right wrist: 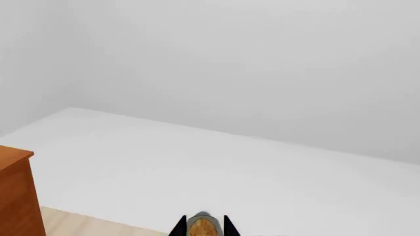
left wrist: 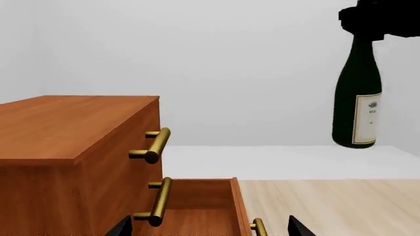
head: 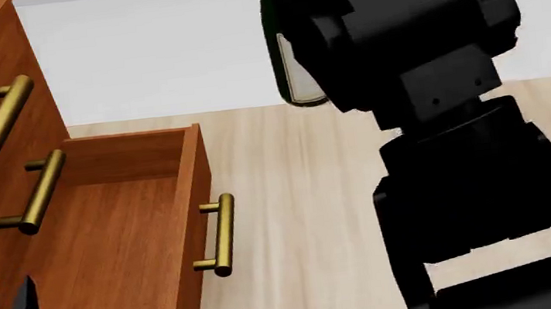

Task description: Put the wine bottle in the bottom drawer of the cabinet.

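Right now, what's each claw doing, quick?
Left claw: open, holding nothing, next to the pulled-out reddish-brown wooden bottom drawer.
Right claw: shut on the tall dark green glass wine bottle.

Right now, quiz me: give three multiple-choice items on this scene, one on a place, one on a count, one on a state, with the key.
1. Where is the wine bottle?
A. Lying inside the bottom drawer
B. Held up in the air by its neck, to the side of the cabinet
C. Standing on top of the cabinet

2. How many brass handles show in the head view?
A. One
B. Three
C. Five

3. What state is the bottom drawer in?
A. Pulled open and holding nothing visible
B. Pushed shut
C. Open with the bottle inside

Key: 1 B, the left wrist view shows the right gripper clamped at the neck, the bottle hanging above the floor beside the cabinet. 2 B, two on the upper fronts, one on the open drawer. 3 A, its bare wooden floor is exposed.
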{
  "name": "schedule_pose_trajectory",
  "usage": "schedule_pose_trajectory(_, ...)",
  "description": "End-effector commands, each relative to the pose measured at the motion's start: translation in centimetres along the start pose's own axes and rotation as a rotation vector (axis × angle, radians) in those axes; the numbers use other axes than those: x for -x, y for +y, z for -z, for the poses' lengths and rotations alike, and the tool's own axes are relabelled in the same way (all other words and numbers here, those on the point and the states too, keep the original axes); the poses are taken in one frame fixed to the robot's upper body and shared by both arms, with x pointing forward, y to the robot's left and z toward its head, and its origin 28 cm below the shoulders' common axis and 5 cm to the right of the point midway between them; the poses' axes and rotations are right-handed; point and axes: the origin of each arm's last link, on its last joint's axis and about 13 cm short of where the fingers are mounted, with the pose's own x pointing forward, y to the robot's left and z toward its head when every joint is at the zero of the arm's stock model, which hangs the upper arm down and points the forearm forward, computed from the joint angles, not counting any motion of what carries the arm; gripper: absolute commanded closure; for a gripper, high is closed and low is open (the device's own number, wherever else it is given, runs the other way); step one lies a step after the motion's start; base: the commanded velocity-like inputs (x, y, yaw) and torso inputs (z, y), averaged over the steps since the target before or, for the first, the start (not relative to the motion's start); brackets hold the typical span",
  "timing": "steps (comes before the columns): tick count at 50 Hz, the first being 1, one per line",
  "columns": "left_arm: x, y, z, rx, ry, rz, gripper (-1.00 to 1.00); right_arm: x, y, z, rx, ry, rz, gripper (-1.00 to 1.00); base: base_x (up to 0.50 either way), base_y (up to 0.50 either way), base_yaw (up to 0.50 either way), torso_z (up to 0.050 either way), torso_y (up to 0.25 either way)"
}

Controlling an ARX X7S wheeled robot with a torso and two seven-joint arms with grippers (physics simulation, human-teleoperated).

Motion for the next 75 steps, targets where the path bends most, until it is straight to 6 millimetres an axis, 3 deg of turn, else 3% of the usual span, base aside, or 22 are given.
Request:
schedule_pose_trajectory(1, -0.1, 0.2, 0.0, -0.007, 0.009, -0.02, -1.0, -1.0, 1.7, -1.3, 0.02, 0.014, -0.046, 1.0, 0.0, 0.0, 0.0, 0.015, 0.0)
schedule_pose_trajectory(8, 0.0, 0.2, 0.0, -0.005, 0.006, -0.015, -1.0, -1.7, 2.4, -1.5, -0.045, 0.05, -0.1, 1.0, 0.0, 0.0, 0.0, 0.0, 0.001)
schedule_pose_trajectory(24, -0.1, 0.3, 0.4, -0.013, 0.023, -0.026, -1.0, -1.3, 4.2, -1.6, -0.074, 0.11, -0.189, 1.0, 0.0, 0.0, 0.0, 0.0, 0.001)
schedule_pose_trajectory(75, 0.0, 0.5, 0.9, -0.002, 0.029, -0.026, -1.0, -1.1, 6.1, 0.0, -0.337, 0.212, -0.404, 1.0, 0.0, 0.0, 0.0, 0.0, 0.001)
